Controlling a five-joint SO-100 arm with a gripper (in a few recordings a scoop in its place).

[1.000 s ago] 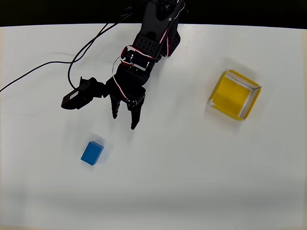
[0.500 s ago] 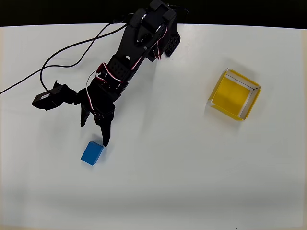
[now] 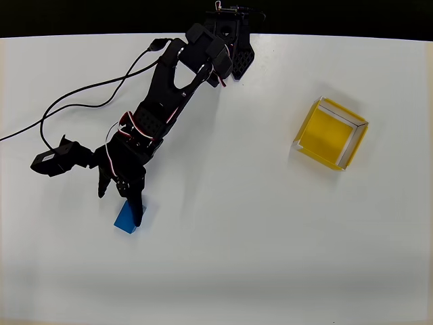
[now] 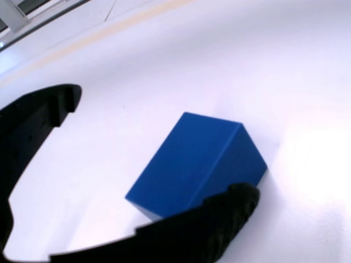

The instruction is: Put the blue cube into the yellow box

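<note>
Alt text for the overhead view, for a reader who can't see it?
A black robot arm reaches down-left, its open gripper over the blue cube on a white table. The yellow box sits empty far to the right.

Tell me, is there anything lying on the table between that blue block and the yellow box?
No. In the overhead view, bare white table stretches from the blue cube to the yellow box.

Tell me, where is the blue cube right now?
In the overhead view the blue cube sits on the white table at lower left, under the robot's open hand, far from the yellow box at right.
</note>
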